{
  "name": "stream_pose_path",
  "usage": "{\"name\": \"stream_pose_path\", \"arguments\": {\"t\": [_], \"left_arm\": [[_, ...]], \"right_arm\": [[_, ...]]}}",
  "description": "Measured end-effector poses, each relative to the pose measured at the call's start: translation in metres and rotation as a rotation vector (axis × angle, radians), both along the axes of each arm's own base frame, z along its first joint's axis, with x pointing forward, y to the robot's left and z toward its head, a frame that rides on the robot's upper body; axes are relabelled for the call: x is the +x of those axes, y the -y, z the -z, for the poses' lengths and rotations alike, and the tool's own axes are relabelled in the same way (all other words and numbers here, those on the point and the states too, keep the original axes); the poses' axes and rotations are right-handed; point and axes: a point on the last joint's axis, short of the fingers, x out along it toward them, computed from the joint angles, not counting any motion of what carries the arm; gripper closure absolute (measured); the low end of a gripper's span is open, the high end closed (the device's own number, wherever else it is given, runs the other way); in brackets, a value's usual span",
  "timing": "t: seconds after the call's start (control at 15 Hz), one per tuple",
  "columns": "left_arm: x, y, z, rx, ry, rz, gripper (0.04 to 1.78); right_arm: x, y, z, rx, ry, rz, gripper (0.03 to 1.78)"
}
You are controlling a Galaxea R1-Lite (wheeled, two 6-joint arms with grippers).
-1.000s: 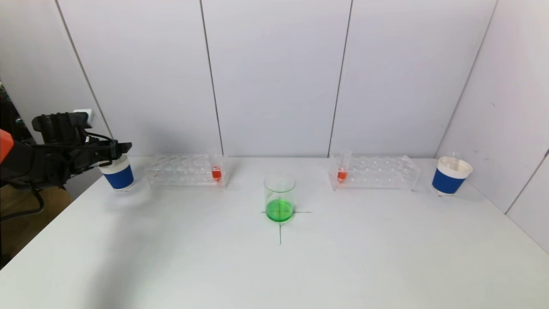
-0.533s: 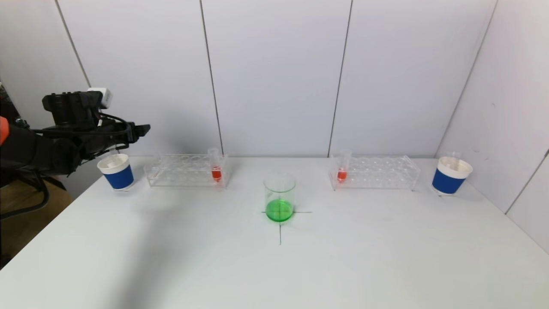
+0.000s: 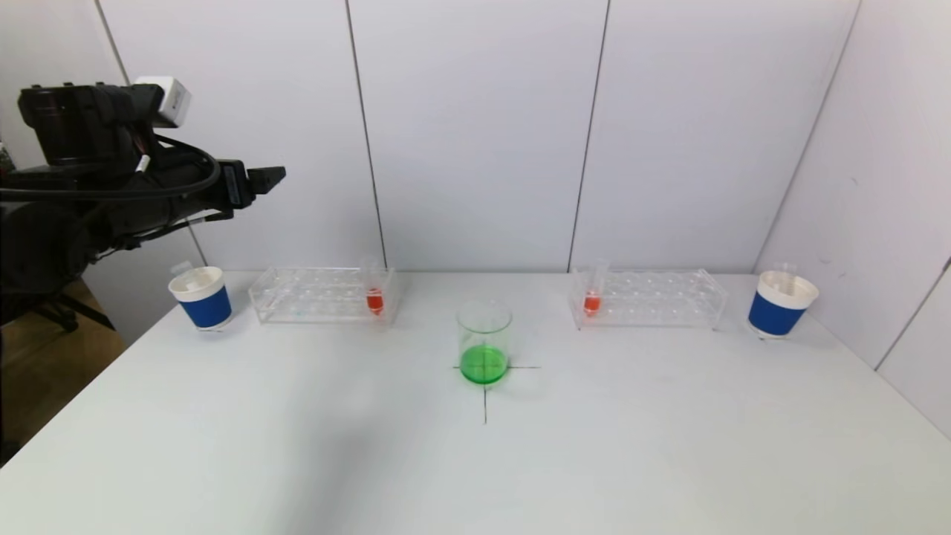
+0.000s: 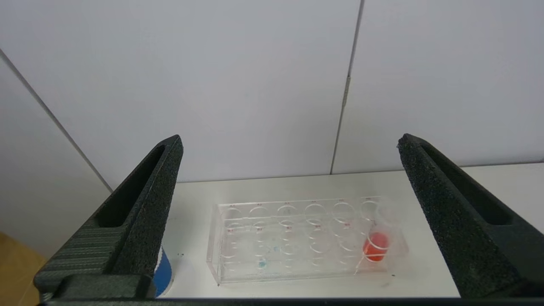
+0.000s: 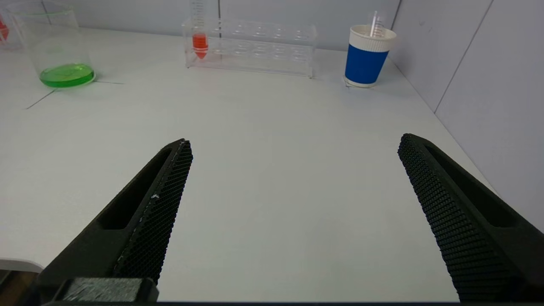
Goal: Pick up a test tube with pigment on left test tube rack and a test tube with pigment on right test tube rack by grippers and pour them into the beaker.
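The left gripper (image 3: 260, 178) hangs high at the table's far left, above and in front of the left cup (image 3: 201, 297) and the left rack (image 3: 323, 295), touching nothing. Its jaws stand wide apart and hold nothing; in the left wrist view the two black fingers (image 4: 140, 212) frame the rack from above with clear space between them. The left rack is a clear plastic block of holes standing near the back wall, and its one tube with orange pigment (image 3: 374, 299) sits upright in the end nearest the beaker. The beaker (image 3: 484, 342) stands at the middle of the table on a drawn cross, with green liquid in its bottom. The right rack (image 3: 650, 299) stands across from the left one, also near the wall, and its orange tube (image 3: 592, 301) sits upright in the end nearest the beaker. A blue-and-white right cup (image 3: 781, 303) stands just beyond the right rack's outer end, with a thin clear tube poking out of it. The right gripper (image 5: 293, 146) is out of the head view; its own wrist view shows it low over the bare near part of the table (image 3: 594, 461), jaws spread wide and empty, well short of the right rack.
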Motion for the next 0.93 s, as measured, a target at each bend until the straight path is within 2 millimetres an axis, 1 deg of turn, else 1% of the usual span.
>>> {"name": "stream_pose_path", "arguments": {"t": [0.2, 0.4, 0.6, 0.73, 0.93], "left_arm": [[-0.053, 0.002, -0.021, 0.000, 0.038, 0.031, 0.06], [-0.112, 0.003, -0.028, 0.004, 0.061, 0.049, 0.06], [-0.170, 0.003, -0.023, 0.009, 0.085, 0.046, 0.06], [-0.210, 0.002, -0.017, 0.011, 0.096, 0.042, 0.06], [-0.268, 0.002, 0.000, 0.014, 0.107, 0.040, 0.06]], "right_arm": [[0.000, 0.000, 0.000, 0.000, 0.000, 0.000, 0.05], [0.000, 0.000, 0.000, 0.000, 0.000, 0.000, 0.05], [0.000, 0.000, 0.000, 0.000, 0.000, 0.000, 0.05], [0.000, 0.000, 0.000, 0.000, 0.000, 0.000, 0.05], [0.000, 0.000, 0.000, 0.000, 0.000, 0.000, 0.05]]}}
